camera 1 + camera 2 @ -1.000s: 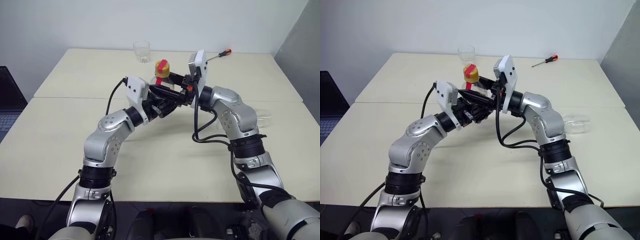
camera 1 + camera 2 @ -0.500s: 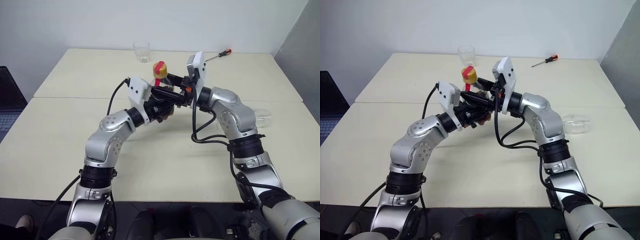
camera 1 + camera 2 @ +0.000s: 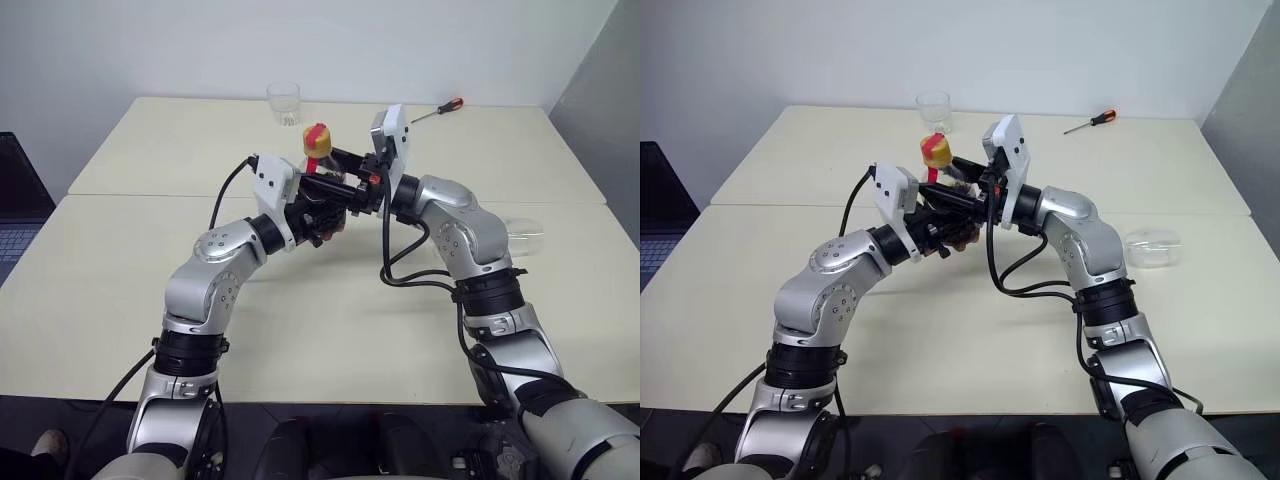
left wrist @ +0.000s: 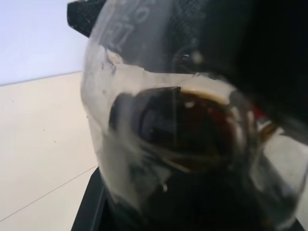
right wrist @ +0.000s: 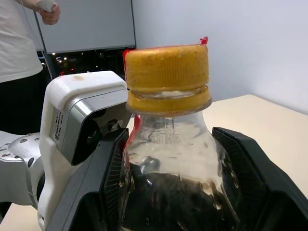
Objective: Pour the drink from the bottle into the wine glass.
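The bottle [image 3: 318,148], clear with a yellow cap and a red band, hangs upright above the middle of the table. Dark drink [image 5: 168,197] fills its lower body and shows close up in the left wrist view as drink [image 4: 192,130]. My right gripper [image 3: 336,172] reaches in from the right, and its black fingers [image 5: 250,168] press both sides of the bottle below the neck. Lower on the body, my left gripper [image 3: 328,210] is shut around it from the left. The wine glass [image 3: 520,232] appears to lie on its side at the table's right, with its stem hidden.
A short clear tumbler [image 3: 284,103] stands at the far edge of the table. A red-handled screwdriver [image 3: 440,108] lies at the back right. A laptop [image 3: 15,215] sits off the left edge. A person [image 5: 19,43] stands behind in the right wrist view.
My left gripper's fingers have closed onto the bottle's lower body. The bottle and both hands have stayed where they were.
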